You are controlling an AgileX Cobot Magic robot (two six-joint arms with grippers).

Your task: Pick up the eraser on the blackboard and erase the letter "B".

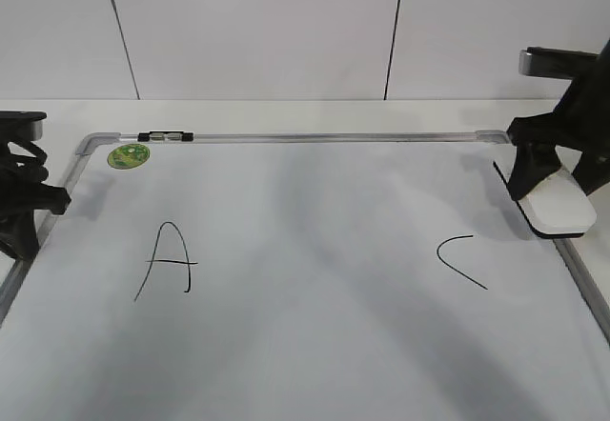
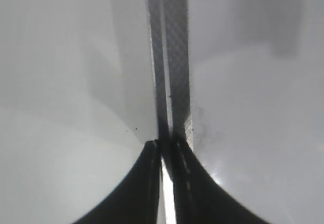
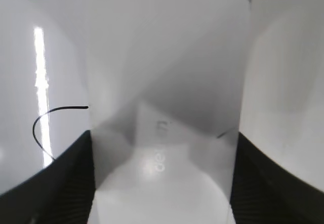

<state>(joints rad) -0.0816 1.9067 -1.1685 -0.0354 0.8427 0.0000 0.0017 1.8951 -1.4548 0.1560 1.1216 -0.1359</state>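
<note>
The blackboard [image 1: 315,211] is a white board with a grey frame. It bears an "A" [image 1: 167,261] at the left and a "C" [image 1: 459,259] at the right. No "B" shows; the space between them is blank. My right gripper [image 1: 556,181] is shut on the white eraser [image 1: 558,207] at the board's right edge. In the right wrist view the eraser [image 3: 167,82] fills the space between my fingers [image 3: 162,138], with the "C" [image 3: 50,117] to its left. My left gripper [image 1: 57,197] is shut and empty over the board's left frame [image 2: 174,57], as the left wrist view [image 2: 164,143] shows.
A green round sticker [image 1: 128,154] sits at the board's far left corner, next to a small black clip [image 1: 165,137] on the top frame. A white wall stands behind the table.
</note>
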